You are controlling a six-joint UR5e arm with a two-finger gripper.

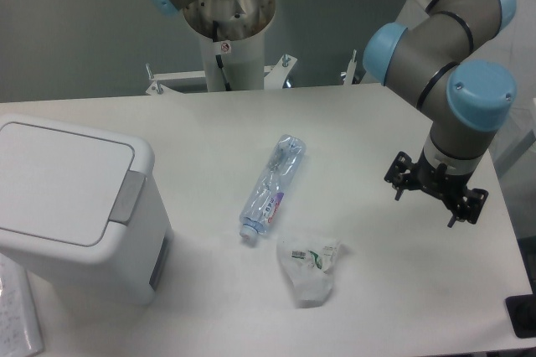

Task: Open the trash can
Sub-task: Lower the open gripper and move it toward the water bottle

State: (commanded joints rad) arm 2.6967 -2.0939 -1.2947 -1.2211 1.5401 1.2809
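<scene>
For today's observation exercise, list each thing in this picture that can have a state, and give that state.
trash can: upright, lid shut
grey push-tab: at the lid's rim, untouched
plastic bottle: lying on its side, crushed, looks empty
crumpled wrapper: lying flat on the table
gripper: above the table, holding nothing, far from the can

Lighting: even, cool, fairly bright overhead light.

We note soft short shadows under the trash can (75, 206) and bottle (273, 187), mild glare on the white table (209, 122), and slight softness throughout; fine label detail is unreadable.
</scene>
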